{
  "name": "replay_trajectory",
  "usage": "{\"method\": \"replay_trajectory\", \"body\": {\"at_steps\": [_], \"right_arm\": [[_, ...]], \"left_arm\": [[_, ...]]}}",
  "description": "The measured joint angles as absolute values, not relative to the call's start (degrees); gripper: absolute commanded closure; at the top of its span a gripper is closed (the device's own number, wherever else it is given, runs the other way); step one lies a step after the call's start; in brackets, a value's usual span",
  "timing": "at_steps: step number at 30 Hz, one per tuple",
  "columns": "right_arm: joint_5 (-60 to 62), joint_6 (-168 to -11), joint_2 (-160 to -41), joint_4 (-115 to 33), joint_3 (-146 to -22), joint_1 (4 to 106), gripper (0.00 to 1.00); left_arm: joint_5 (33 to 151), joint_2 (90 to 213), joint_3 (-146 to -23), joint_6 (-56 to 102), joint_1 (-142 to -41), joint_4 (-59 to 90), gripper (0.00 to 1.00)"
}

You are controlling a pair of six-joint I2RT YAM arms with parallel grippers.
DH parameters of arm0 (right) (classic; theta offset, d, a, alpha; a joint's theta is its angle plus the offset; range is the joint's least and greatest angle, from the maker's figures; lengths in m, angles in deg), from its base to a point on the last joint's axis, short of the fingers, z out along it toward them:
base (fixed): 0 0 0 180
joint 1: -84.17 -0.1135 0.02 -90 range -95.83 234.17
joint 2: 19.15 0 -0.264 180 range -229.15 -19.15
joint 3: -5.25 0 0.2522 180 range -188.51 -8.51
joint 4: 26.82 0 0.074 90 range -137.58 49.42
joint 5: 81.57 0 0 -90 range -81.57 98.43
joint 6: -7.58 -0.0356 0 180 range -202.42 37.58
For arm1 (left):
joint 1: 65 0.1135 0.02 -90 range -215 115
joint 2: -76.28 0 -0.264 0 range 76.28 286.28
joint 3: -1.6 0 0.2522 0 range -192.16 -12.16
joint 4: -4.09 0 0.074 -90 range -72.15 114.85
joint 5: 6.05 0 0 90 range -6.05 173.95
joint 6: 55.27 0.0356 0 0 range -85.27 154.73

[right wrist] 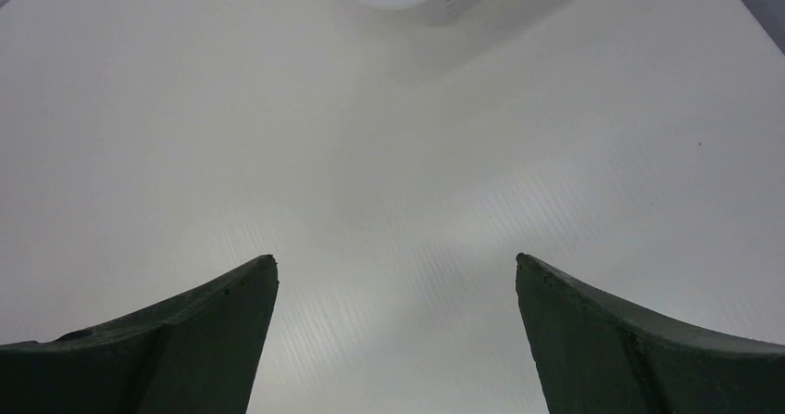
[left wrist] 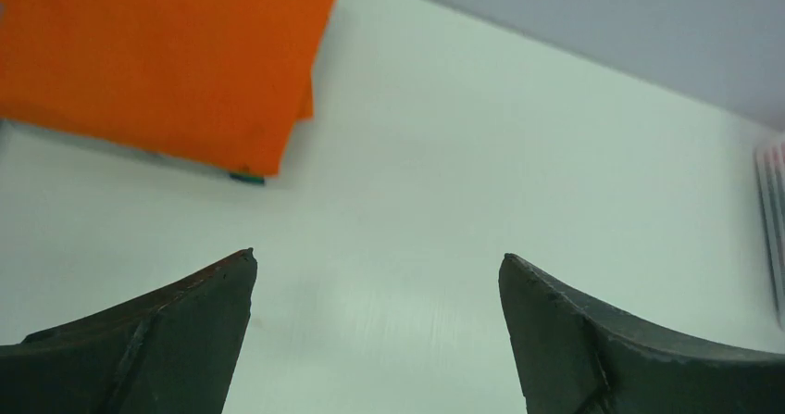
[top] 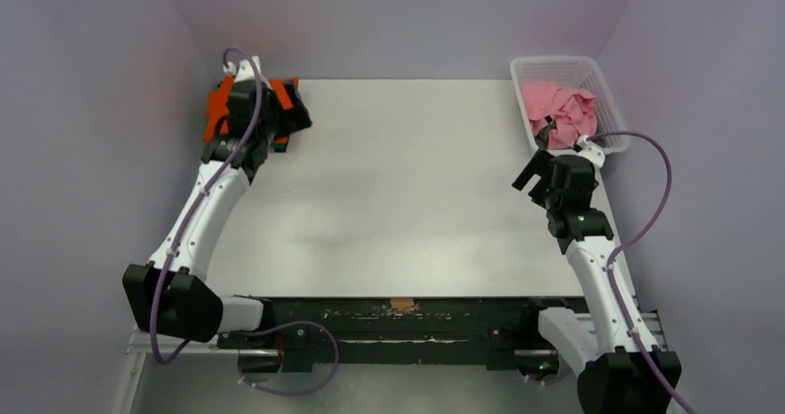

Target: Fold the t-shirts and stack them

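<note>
While both arms hang free of cloth, we note the work as well along but unfinished. Orange t-shirt [left wrist: 157, 53] lies folded flat, a neat rectangle with crisp edges, at the far left corner of the table [top: 398, 182]. A green sliver [left wrist: 246, 179] peeps from under its corner, so we judge it tops a stack of at least one more shirt. What else lies beneath we cannot tell. Pink t-shirt [top: 560, 108] sits crumpled in a heap inside the white basket [top: 555, 60] at the far right corner, unfolded. That one is left to fold and then carry across to the stack. Left gripper [left wrist: 378, 258] stands wide, holding nothing, just beside the stack. Right gripper [right wrist: 396, 258] is likewise wide and empty over bare table, near the basket.
</note>
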State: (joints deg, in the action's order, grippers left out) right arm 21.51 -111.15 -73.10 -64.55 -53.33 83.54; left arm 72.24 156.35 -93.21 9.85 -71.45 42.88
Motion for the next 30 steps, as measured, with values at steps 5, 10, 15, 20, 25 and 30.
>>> {"method": "replay_trajectory", "body": {"at_steps": [5,10,15,20,25,30], "right_arm": [[22.23,-111.59,-67.20,-63.23,-48.87,83.54,0.01],[22.52,-112.35,-64.40,-59.67,-44.02,83.54,0.01],[24.27,-113.69,-64.27,-57.46,-38.53,83.54,0.01],[26.52,-115.04,-63.94,-53.79,-34.82,83.54,0.02],[29.27,-114.73,-64.27,-39.80,-27.54,83.54,0.01],[29.51,-111.13,-69.32,-26.97,-22.90,83.54,0.03]], "left_arm": [[75.28,145.33,-69.02,4.95,-77.38,38.62,0.00],[75.32,133.79,-53.19,1.19,-78.89,40.61,0.00],[72.77,121.44,-46.92,-0.71,-79.28,43.45,0.00],[69.73,114.84,-45.74,-0.82,-79.28,44.98,0.00],[65.71,113.90,-45.02,-0.09,-79.28,43.76,0.00],[60.70,116.55,-44.52,2.79,-79.28,40.39,0.00]]}}
